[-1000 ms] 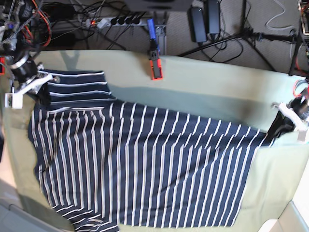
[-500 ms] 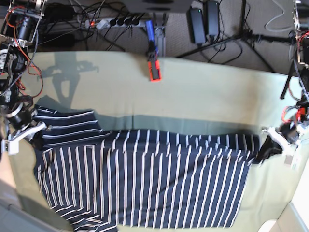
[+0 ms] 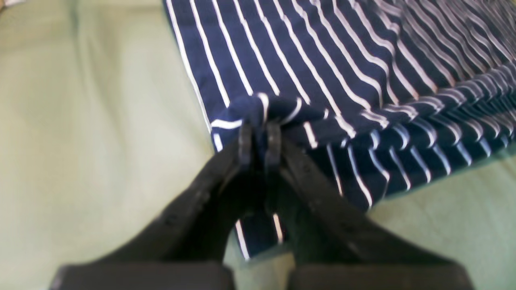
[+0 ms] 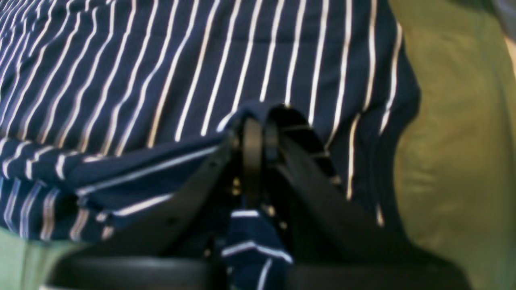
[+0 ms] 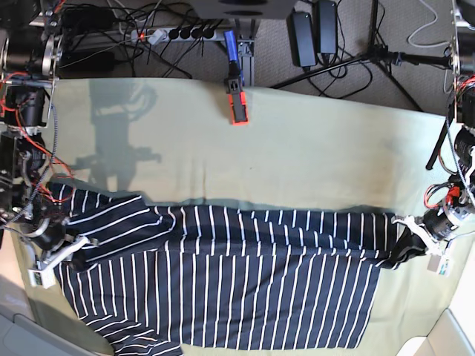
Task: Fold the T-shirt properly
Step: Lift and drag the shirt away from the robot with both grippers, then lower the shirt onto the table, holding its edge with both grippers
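Nearest the front edge, the T-shirt lay spread across the pale green cloth, its far part doubled over toward the front in a fold. The right gripper was clamped on a bunched corner at the sleeve end and the left gripper pinched the opposite corner. Beyond, an orange-and-black clamp sat at the cloth's far edge.

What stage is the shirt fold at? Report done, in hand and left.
Done: both pincers have a grip on the T-shirt, left pincer and right pincer each shut on a bunched edge.
In hand: that far edge hangs raised over the lower half, above the green cloth.
Left: laying it down; sleeves and further folds.
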You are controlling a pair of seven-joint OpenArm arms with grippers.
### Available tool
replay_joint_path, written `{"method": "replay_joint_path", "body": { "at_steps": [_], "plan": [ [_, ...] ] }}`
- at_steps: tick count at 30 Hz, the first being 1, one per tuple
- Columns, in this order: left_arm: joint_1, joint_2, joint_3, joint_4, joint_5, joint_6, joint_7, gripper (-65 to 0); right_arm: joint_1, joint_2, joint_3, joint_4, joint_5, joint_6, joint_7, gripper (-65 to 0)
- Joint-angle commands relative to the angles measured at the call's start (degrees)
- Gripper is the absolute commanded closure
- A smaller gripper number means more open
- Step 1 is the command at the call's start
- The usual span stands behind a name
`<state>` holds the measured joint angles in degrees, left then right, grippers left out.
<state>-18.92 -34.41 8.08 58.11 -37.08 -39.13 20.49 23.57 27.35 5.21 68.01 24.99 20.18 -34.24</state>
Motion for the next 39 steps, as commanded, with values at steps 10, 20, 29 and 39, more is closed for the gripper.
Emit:
{"method": "replay_joint_path", "body": {
  "at_steps": [10, 20, 29, 39],
  "plan": [
    [-4.92, 1.9, -0.09, -3.98, 1.77, -0.87, -3.21, -14.9, 2.89, 1.05, -5.33, -6.01, -8.0, 3.15, 9.94, 0.0],
    [-5.73, 1.86, -0.79, -3.87, 1.31, -0.87, 0.07, -36.9, 2.89, 1.05, -2.45, -7.15, -9.14, 0.42, 9.22, -44.7],
    [-4.22, 1.46, -12.41, -3.54, -13.99, -0.87, 14.97, -36.9, -0.24, 1.2, 23.32, -7.06, -0.31, -0.02, -6.6, -44.6],
    [-0.72, 0.92, -12.59, -3.52, -16.15, -0.87, 16.04, -36.9, -9.18, -0.09, 32.0, -7.1, 6.1, 0.13, -7.78, -44.6]
  ]
}}
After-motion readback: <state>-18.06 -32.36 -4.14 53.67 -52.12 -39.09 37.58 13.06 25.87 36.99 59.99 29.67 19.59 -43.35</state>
